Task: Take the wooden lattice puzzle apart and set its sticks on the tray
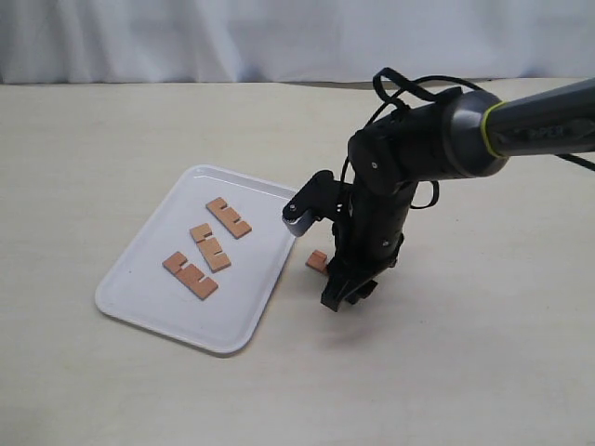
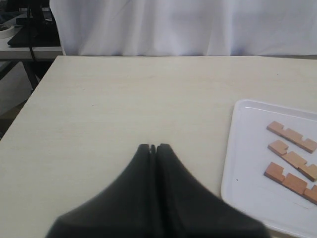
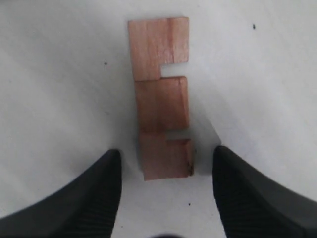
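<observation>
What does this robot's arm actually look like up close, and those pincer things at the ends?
The right arm is mostly black, with a thick dark grey tube ringed by a yellow-green band. Thin black cables loop above its joint. The right gripper and left gripper have matte black tapering fingers; the right one's look finely ribbed.

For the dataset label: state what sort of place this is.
Probably a robotics lab bench: a bare pale table, a white curtain behind it, and a robot arm beside a white tray.
</observation>
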You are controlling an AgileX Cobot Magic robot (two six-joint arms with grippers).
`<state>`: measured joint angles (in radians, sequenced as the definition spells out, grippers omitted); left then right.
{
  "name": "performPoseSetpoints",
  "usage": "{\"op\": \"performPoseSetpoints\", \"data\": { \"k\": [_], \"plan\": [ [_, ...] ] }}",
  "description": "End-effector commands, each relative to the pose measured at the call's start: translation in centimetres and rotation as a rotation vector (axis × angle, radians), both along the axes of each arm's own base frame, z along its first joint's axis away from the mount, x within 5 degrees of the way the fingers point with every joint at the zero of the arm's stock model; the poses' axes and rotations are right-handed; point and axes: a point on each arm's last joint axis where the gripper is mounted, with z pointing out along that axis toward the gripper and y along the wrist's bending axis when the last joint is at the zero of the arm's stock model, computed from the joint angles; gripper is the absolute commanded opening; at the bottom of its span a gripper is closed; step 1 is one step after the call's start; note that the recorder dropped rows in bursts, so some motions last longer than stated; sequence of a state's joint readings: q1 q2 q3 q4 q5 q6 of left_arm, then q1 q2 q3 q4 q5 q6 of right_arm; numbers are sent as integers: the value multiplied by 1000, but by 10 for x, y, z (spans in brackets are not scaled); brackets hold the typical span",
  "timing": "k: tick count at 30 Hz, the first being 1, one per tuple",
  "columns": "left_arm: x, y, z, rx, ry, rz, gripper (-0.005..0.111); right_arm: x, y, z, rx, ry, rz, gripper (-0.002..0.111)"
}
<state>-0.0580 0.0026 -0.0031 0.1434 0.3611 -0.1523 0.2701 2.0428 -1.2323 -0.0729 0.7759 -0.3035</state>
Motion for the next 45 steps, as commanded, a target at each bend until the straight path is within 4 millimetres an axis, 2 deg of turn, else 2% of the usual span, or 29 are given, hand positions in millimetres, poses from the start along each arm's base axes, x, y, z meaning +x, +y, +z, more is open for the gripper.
{"op": "performPoseSetpoints", "data": {
  "k": [1,6,8,33,35,39,45],
  "plan": [
    [0,0,0,3,-6,-9,0,-1,0,-3,-3,5,-3,51],
    [0,0,0,3,-6,-9,0,-1,0,-3,0,8,-13,34],
    [0,0,0,3,-6,-9,0,-1,0,-3,-1,10,-13,30],
    [0,0,0,3,-6,-9,0,-1,0,-3,5,5,-32,31],
    [0,0,0,3,-6,-9,0,-1,0,-3,5,5,-32,34],
    [0,0,0,3,-6,-9,0,-1,0,-3,5,5,-32,47],
    [0,0,0,3,-6,-9,0,-1,1,-7,10,19,-40,46]
  ]
}}
